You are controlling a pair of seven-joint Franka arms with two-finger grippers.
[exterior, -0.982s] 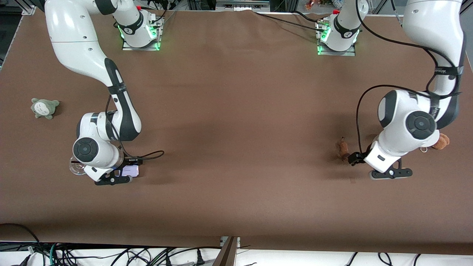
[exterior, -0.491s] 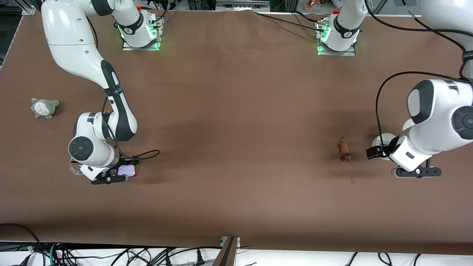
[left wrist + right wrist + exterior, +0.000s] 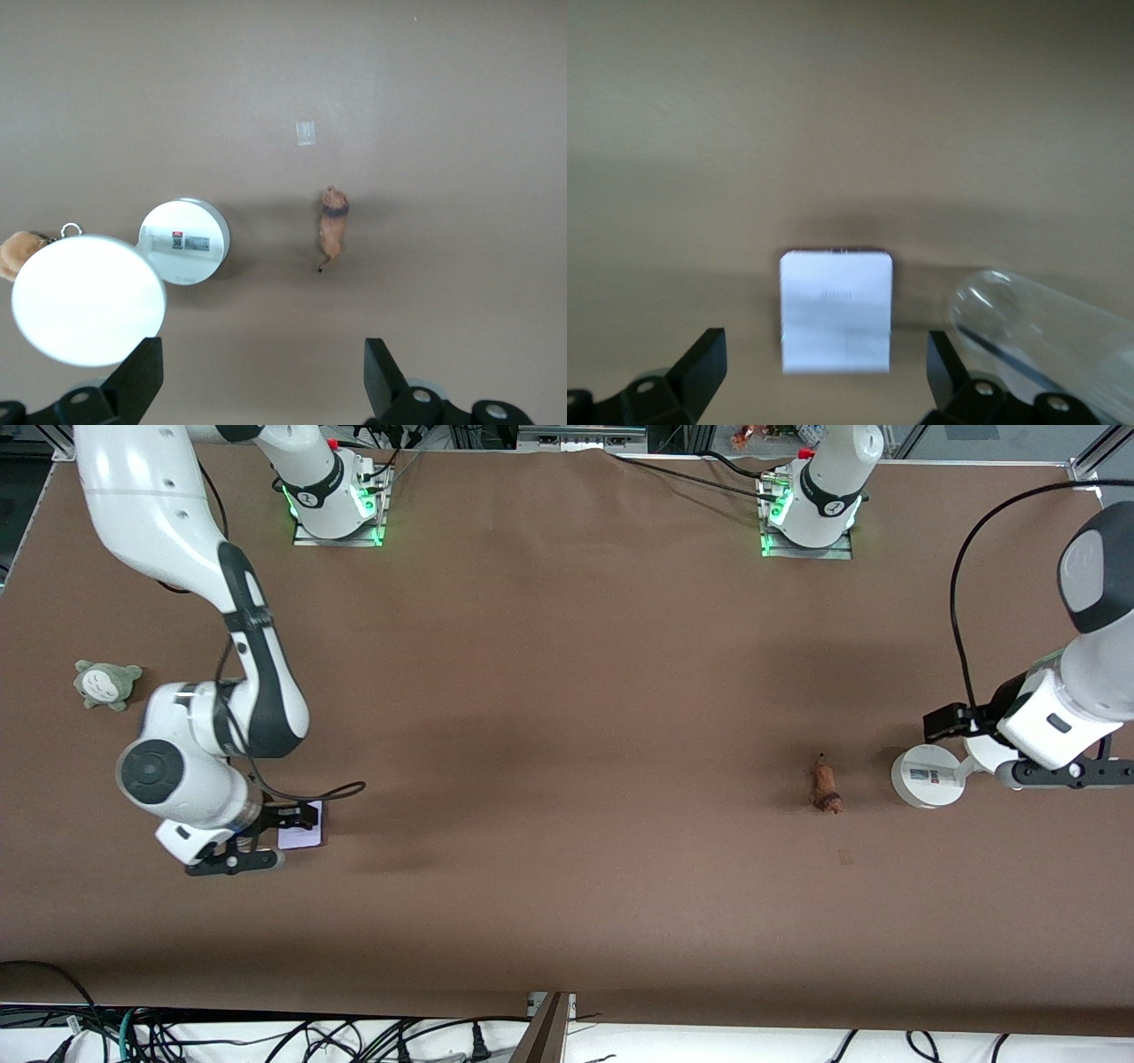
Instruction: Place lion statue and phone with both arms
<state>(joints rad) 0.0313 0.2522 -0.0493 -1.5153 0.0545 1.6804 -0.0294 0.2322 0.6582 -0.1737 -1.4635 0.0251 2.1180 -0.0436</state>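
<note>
The lion statue [image 3: 826,784] lies on the brown table, small and orange-brown with a thin tail; the left wrist view shows the lion statue [image 3: 333,228] on its own, touched by nothing. My left gripper [image 3: 1063,772] hangs open and empty near the left arm's end of the table, its dark fingers [image 3: 142,376] wide apart. The phone [image 3: 299,825], a pale flat slab, lies flat on the table. My right gripper [image 3: 232,861] hovers just over it, open, and both fingers [image 3: 700,367] stand clear of the phone [image 3: 836,310].
A white round two-disc stand [image 3: 926,777] sits beside the lion, toward the left arm's end. A brown plush [image 3: 18,252] peeks out next to the stand [image 3: 184,241]. A clear cup [image 3: 1045,341] lies close to the phone. A grey-green plush [image 3: 106,683] sits near the right arm's end.
My right gripper opened, let go of the phone and drew back from it. The left arm swung away from the lion toward its end of the table, uncovering the white stand.
</note>
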